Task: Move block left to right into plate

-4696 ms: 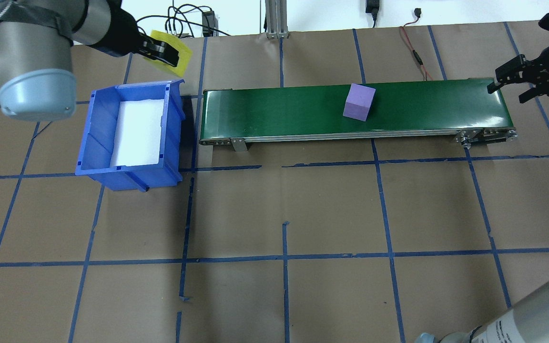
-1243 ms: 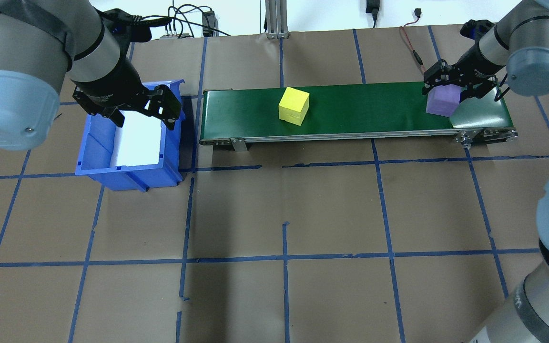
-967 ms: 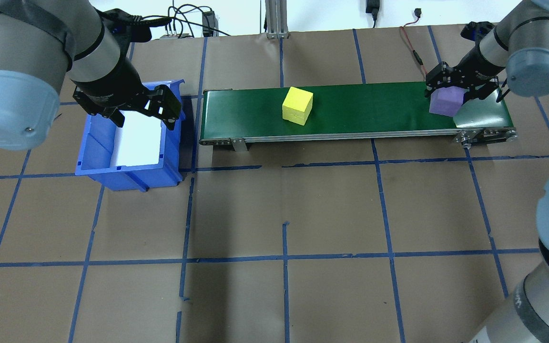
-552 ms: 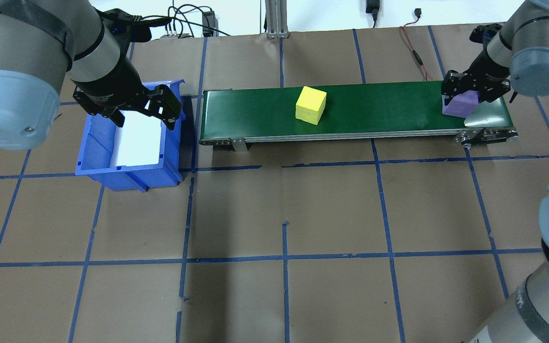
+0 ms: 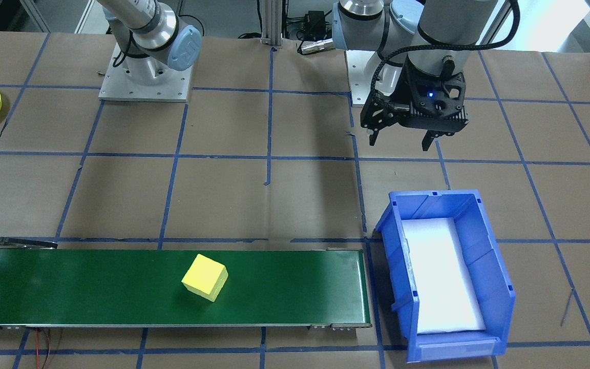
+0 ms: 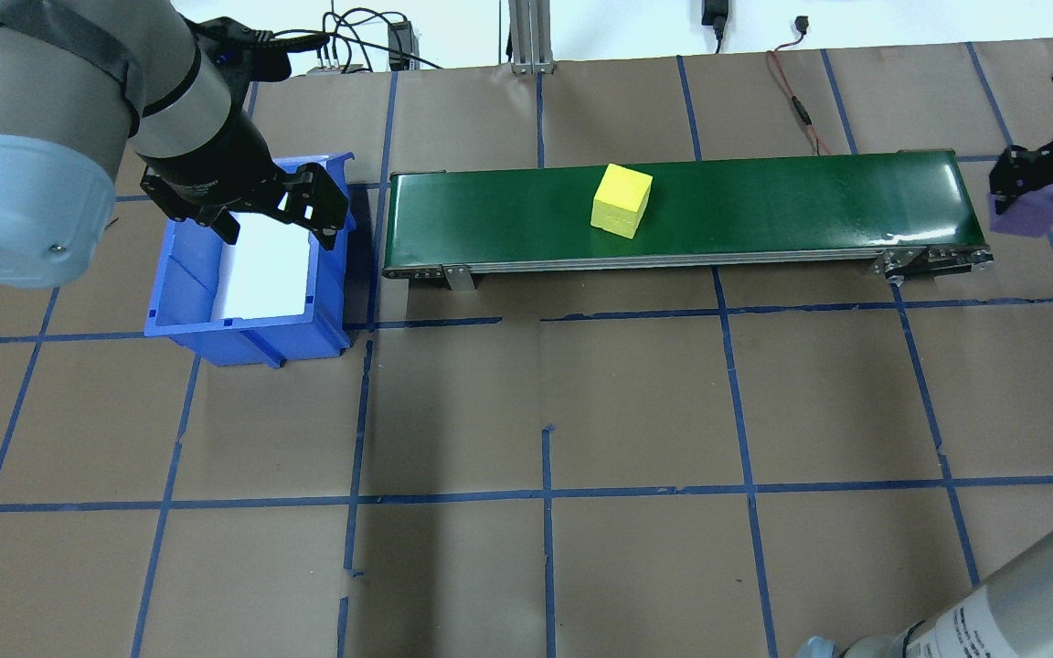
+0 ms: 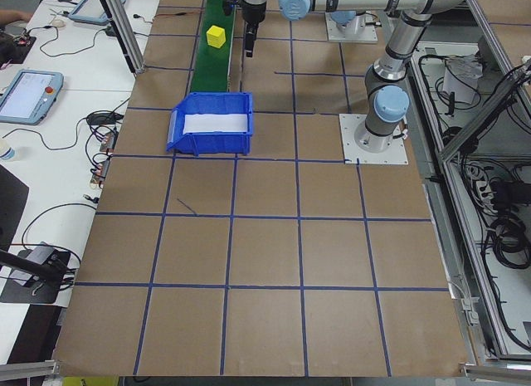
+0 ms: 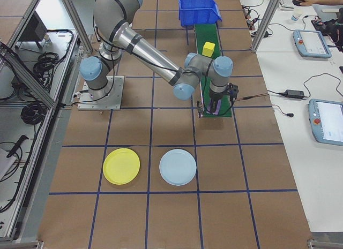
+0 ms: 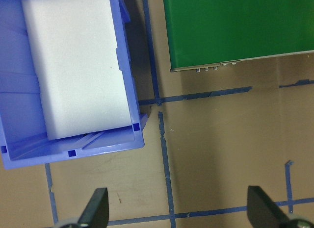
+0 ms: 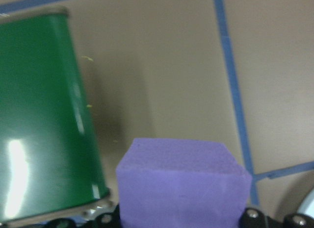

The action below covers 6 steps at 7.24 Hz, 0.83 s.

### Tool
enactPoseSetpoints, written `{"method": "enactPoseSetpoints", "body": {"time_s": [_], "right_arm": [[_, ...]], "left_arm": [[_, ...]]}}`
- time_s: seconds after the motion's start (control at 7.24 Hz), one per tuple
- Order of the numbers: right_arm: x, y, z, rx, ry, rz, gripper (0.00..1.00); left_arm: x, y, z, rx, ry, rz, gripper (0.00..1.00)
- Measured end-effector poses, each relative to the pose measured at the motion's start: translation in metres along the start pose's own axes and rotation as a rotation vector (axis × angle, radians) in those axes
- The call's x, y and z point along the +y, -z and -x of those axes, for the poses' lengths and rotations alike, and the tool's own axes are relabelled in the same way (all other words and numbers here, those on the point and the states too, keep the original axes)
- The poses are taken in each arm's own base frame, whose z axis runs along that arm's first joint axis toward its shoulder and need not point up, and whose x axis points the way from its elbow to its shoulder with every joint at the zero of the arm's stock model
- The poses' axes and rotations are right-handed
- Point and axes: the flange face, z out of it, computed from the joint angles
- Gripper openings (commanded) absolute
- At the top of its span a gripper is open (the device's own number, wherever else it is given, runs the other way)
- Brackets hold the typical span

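Green belt (image 6: 764,206) now minus purple block (image 6: 1026,212), carried off pinched in right claw (image 6: 1034,178); left claw (image 5: 402,137) spread.

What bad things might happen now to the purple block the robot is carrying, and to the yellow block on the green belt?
The purple foam cube hangs in the right gripper, off the green conveyor belt; a weak grip might drop it short of the yellow round plate. The yellow foam cube sits on the belt with neither gripper near; if the belt runs, it might ride off the end.

Bright, even overhead light. White glare streaks the green conveyor belt (image 6: 764,196) at its ends. Soft shadows fall on the table (image 6: 636,402). The purple block (image 10: 182,184) looks close and blurred.
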Motion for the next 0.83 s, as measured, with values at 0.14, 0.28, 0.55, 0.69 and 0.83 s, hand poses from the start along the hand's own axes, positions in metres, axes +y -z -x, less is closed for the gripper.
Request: {"method": "enactPoseSetpoints", "body": {"time_s": [0.14,0.28,0.55,0.69,0.83], "right_arm": [[0.018,-0.004,-0.056,0.012,0.014,0.015,0.43],[0.040,-0.011,-0.109,0.004,0.016,0.027,0.43],[0.079,-0.028,-0.175,-0.025,0.019,0.038,0.46],[0.090,-0.035,-0.193,-0.033,0.024,0.042,0.64],[0.097,-0.046,-0.205,-0.046,0.026,0.051,0.83]], "left_arm": [[0.000,0.000,0.000,0.000,-0.001,0.000,1.00],[0.000,0.000,0.000,0.000,-0.001,0.000,1.00],[0.000,0.000,0.000,0.000,-0.002,0.000,1.00],[0.000,0.000,0.000,0.000,-0.002,0.001,1.00],[0.000,-0.001,0.000,0.000,-0.002,0.001,1.00]]}}
